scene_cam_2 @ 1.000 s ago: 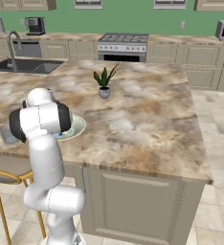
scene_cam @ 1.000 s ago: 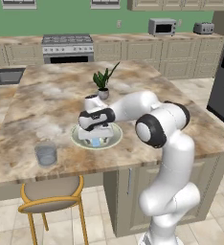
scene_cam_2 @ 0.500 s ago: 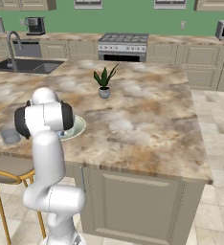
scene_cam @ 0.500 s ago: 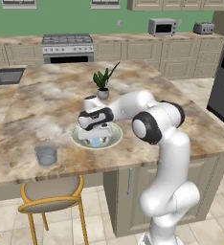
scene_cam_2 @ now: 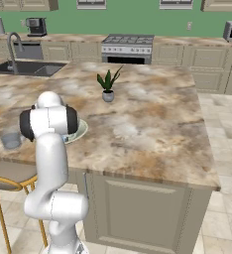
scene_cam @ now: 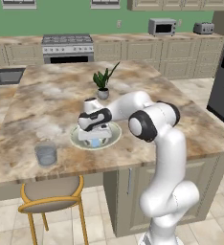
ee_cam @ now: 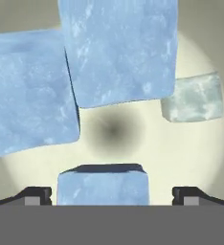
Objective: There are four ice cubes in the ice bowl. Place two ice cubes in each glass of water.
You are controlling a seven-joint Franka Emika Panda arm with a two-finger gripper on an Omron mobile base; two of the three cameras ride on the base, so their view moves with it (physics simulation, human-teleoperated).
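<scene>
Four ice cubes (ee_cam: 117, 48) lie in the ice bowl (scene_cam: 115, 134)

The white arm reaches left, its gripper (scene_cam: 95, 139) lowered into the ice bowl (scene_cam: 112, 137) on the marble island; a glass of water (scene_cam: 46, 154) stands near.

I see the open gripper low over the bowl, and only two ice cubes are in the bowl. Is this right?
Not quite: the count is wrong. The hand view shows four ice cubes in the bowl, one of them between the fingertips. The rest holds: the gripper is open and low over the bowl, as the left base view also shows.
</scene>
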